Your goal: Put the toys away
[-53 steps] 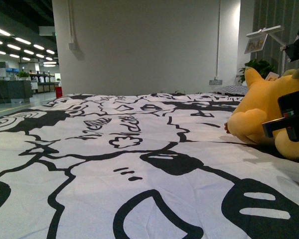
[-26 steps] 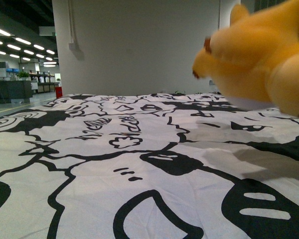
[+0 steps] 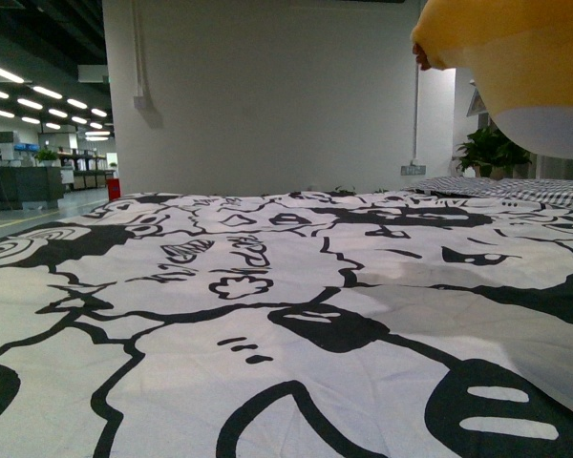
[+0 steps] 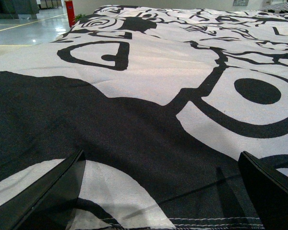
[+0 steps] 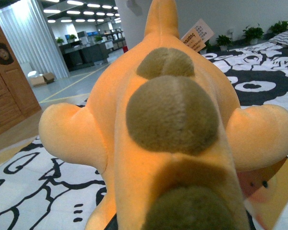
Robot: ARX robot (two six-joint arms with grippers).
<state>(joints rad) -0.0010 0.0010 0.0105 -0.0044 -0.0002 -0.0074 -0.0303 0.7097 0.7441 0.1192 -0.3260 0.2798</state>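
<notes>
I had the yellow plush toy (image 3: 520, 67) hanging high at two o'clock, off the bed sheet (image 3: 220, 315). My right gripper was hidden, so I couldn't tell its grip. My left gripper (image 4: 161, 163) gaped, empty. Next I'd need to find the toy's home.

Open-plan office hall — ceiling strip lights (image 3: 10, 74), desks (image 3: 24, 181), polished floor (image 4: 24, 31), potted plant (image 3: 492, 151); cartoon-print bedsheet (image 3: 172, 315) in foreground.

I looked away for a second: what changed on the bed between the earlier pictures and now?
The plush toy went from resting on the bedspread at the right to hanging high above it, lifted by the right hand, which it hides. More of the checked pillow behind it now shows. The bedspread lies as before.
</notes>
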